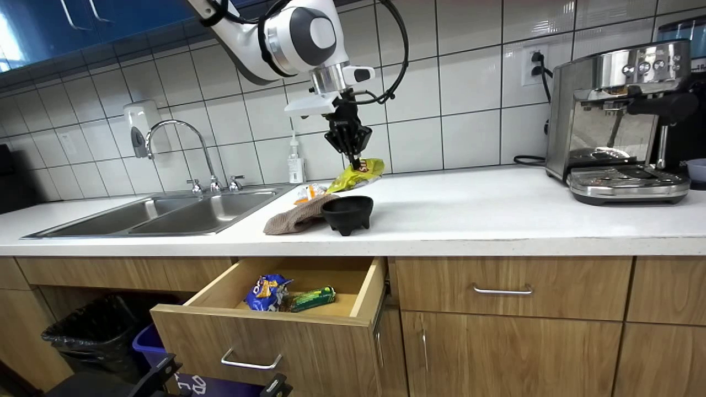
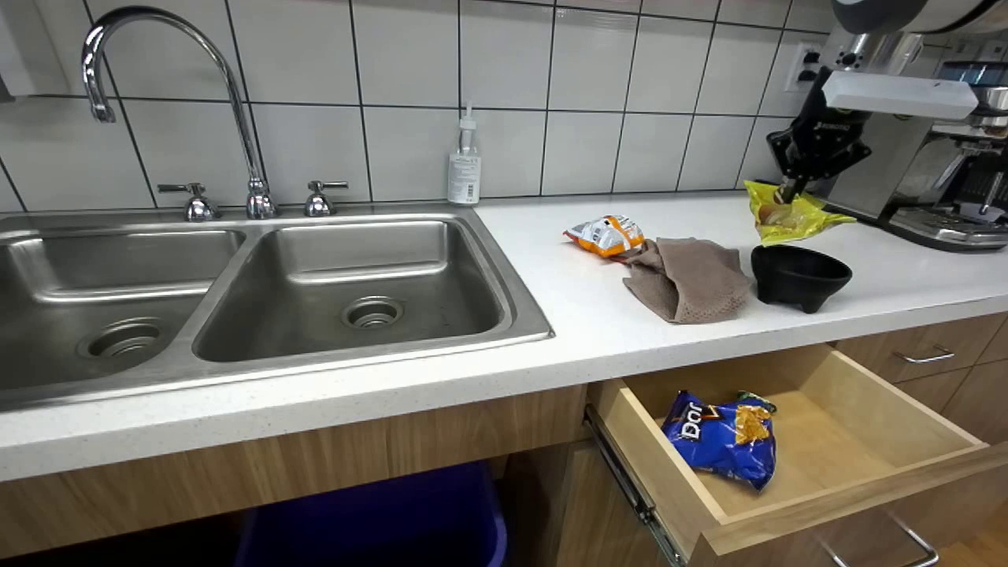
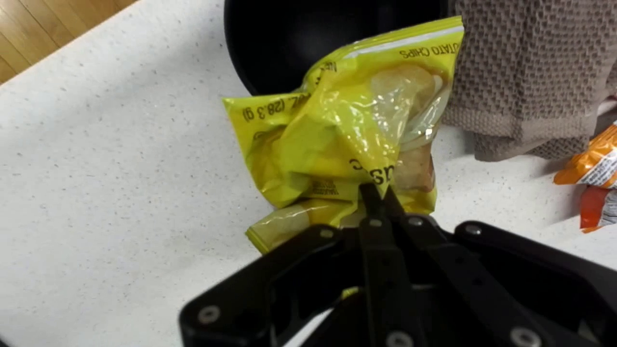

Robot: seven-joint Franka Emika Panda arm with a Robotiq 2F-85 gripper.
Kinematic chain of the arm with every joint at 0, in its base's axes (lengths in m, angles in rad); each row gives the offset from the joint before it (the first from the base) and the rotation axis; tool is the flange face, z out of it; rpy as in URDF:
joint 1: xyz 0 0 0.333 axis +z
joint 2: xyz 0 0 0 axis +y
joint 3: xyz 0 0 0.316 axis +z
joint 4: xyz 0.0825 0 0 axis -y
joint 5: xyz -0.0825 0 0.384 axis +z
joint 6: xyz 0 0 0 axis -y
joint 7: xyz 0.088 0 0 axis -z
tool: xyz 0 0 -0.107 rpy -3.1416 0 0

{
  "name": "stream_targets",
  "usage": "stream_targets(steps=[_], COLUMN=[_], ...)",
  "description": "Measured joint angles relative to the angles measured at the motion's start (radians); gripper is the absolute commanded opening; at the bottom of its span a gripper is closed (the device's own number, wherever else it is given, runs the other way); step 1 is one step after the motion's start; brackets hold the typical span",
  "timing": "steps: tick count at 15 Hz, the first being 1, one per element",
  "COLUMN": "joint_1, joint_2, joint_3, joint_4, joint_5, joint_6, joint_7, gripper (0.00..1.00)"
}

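My gripper (image 3: 382, 193) is shut on a crumpled yellow potato chip bag (image 3: 313, 149). The gripper (image 1: 356, 162) points down in both exterior views, and the bag (image 2: 795, 220) appears to be just above the white counter. A black footed bowl (image 2: 799, 276) stands close by; the bag covers part of its rim in the wrist view. A brown towel (image 2: 693, 279) lies beside the bowl. An orange and white snack bag (image 2: 606, 236) lies by the towel. Below, an open drawer (image 1: 259, 311) holds a blue chip bag (image 2: 724, 441) and a green packet (image 1: 313, 299).
A double steel sink (image 2: 504, 331) with a tall faucet (image 2: 236, 102) and a soap bottle (image 2: 465, 173) is at one side. A coffee machine (image 1: 623, 121) stands on the counter. A black-lined bin (image 1: 99, 331) is below. The drawer juts out from the counter's front edge.
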Motion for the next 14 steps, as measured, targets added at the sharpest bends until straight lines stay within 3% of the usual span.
stream_targets(steps=[14], joint_1=[0.000], joint_2=[-0.280], joint_3=[0.014], joint_4=[-0.314], joint_5=[-0.019], joint_6=[0.001], joint_7=[-0.123], gripper=[0.00])
